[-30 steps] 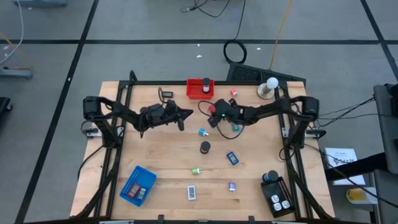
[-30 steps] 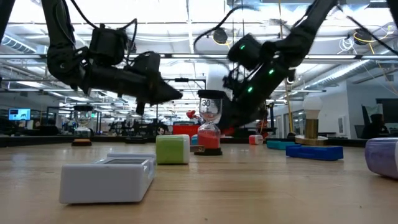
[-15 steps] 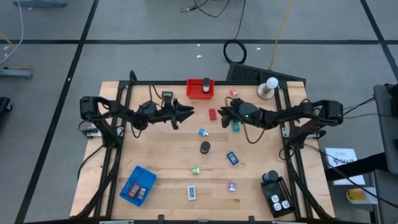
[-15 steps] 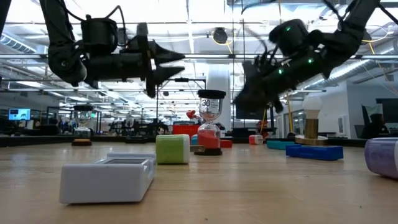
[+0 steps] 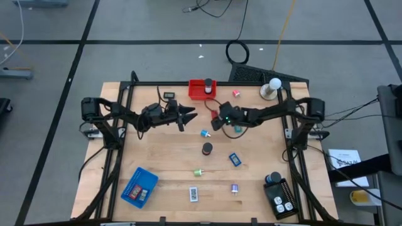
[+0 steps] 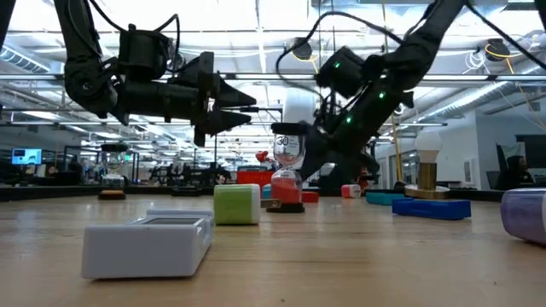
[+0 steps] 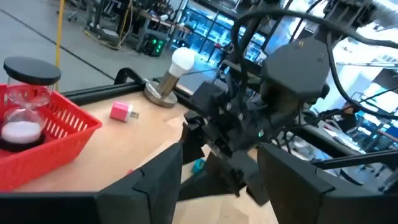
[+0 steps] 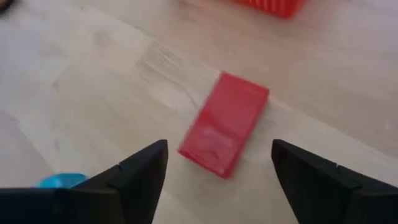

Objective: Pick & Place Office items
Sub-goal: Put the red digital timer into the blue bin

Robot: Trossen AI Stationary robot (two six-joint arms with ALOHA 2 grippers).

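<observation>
Over the middle of the wooden bench (image 5: 157, 157), toward its far half, both dark arms are reaching in from their own sides. The right tool (image 8: 217, 168) is hovering with its 2 fingers (image 8: 134, 177) spread wide, empty, and the flat red rectangular block (image 8: 224, 123) is lying on the bench framed between them, not touching either finger, turned at a slant. Seen from above, the same tool (image 5: 218, 119) is sitting just below the red plastic tray (image 5: 202, 90), which is holding a black-capped sandglass (image 7: 22, 99).

The left tool (image 5: 187, 115) is hanging above the bench with its fingers parted wide and nothing between them, pointing across at the right arm; its tips are close to the right tool without touching.

Nearer the front, several office items are lying well apart: a small blue piece (image 5: 204, 134), a black round cylinder (image 5: 206, 149), a blue rectangular block (image 5: 234, 159), a green bit (image 5: 198, 172), a purple bit (image 5: 234, 188) and a white-labelled rectangle (image 5: 194, 194). A teal block (image 5: 238, 129) is lying just beside the right arm, and a pink piece (image 5: 236, 93) is resting near the white ball on a round stand (image 5: 271, 88).
</observation>
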